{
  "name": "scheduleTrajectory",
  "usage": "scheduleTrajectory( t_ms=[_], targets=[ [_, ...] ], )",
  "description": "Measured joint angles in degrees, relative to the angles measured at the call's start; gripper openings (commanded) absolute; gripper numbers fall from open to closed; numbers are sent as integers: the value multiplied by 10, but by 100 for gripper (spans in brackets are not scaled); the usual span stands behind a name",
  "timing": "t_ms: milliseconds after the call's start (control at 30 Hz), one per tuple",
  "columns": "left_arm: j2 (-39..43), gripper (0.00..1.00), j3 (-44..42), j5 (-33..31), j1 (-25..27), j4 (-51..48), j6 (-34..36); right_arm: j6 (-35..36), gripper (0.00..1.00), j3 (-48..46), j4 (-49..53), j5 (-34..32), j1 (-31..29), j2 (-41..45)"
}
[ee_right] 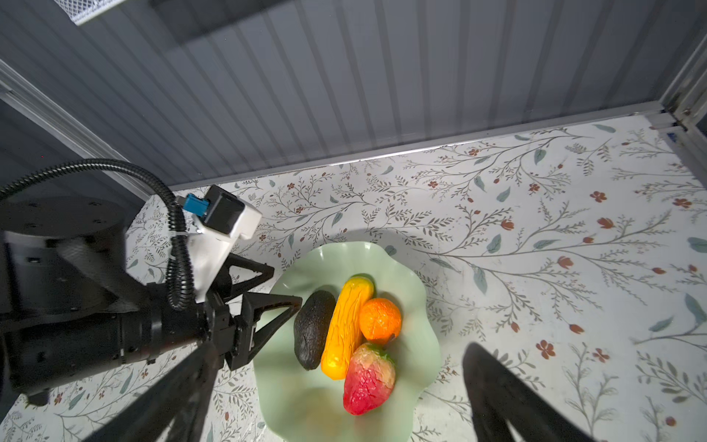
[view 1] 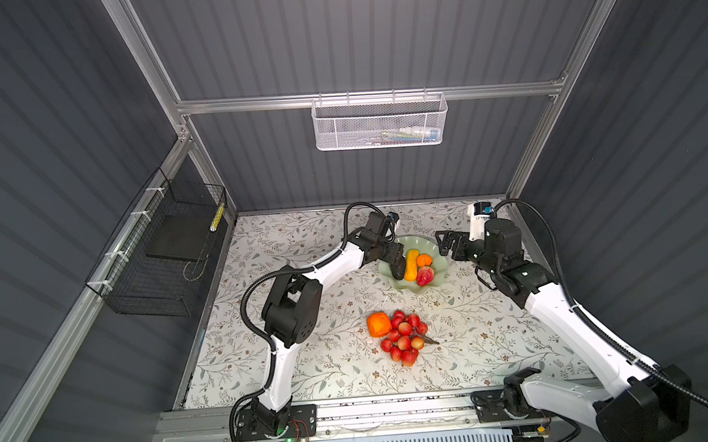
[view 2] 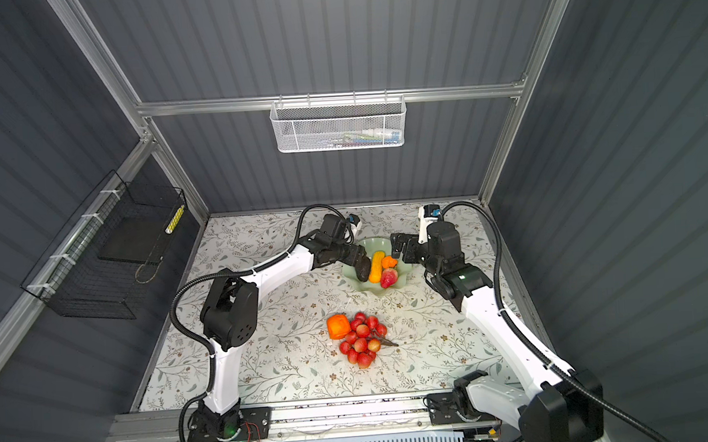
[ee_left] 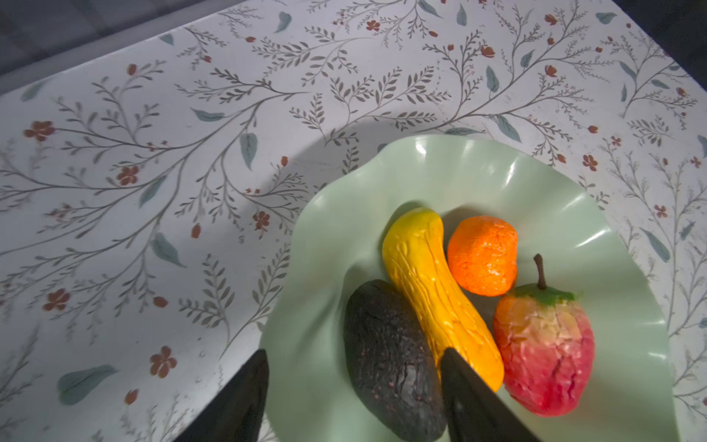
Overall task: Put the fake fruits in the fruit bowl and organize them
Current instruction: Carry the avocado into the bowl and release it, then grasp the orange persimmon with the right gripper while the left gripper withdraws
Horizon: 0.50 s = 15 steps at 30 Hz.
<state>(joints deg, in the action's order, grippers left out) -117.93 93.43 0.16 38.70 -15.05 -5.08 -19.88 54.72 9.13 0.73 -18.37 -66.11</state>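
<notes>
The pale green fruit bowl [view 1: 410,289] [ee_left: 478,180] [ee_right: 306,402] holds a dark avocado [view 1: 397,269] [ee_left: 386,344], a yellow cob [view 1: 411,264] [ee_left: 428,283], a tangerine [view 1: 424,260] [ee_left: 482,260] and a strawberry [view 1: 425,275] [ee_left: 543,352]. My left gripper [view 1: 393,255] [ee_left: 355,352] is open over the bowl's left side; the avocado lies in the bowl between its fingers, close against one and apart from the other. My right gripper [view 1: 445,242] [ee_right: 340,346] is wide open and empty high above the bowl's right rim. An orange persimmon [view 1: 378,324] [view 2: 338,326] and red grapes [view 1: 406,337] [view 2: 362,340] lie together on the table nearer the front.
A white mesh basket [view 1: 380,123] hangs on the back wall and a black wire basket [view 1: 158,257] on the left wall. The left arm's elbow [view 1: 292,308] stands left of the persimmon. The bowl is near the table's back edge.
</notes>
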Motion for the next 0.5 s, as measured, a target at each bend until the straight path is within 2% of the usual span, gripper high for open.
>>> scheduleTrajectory(
  t_ms=[167,300,500],
  targets=[
    [150,93,-132,-92,-5,80,-28,11,96,4,38,28,-29,-52],
    [292,100,-263,-186,-23,163,-62,27,95,21,77,29,-122,-113],
    [437,100,-455,-264,-127,216,-169,27,95,35,109,53,-246,-194]
  ],
)
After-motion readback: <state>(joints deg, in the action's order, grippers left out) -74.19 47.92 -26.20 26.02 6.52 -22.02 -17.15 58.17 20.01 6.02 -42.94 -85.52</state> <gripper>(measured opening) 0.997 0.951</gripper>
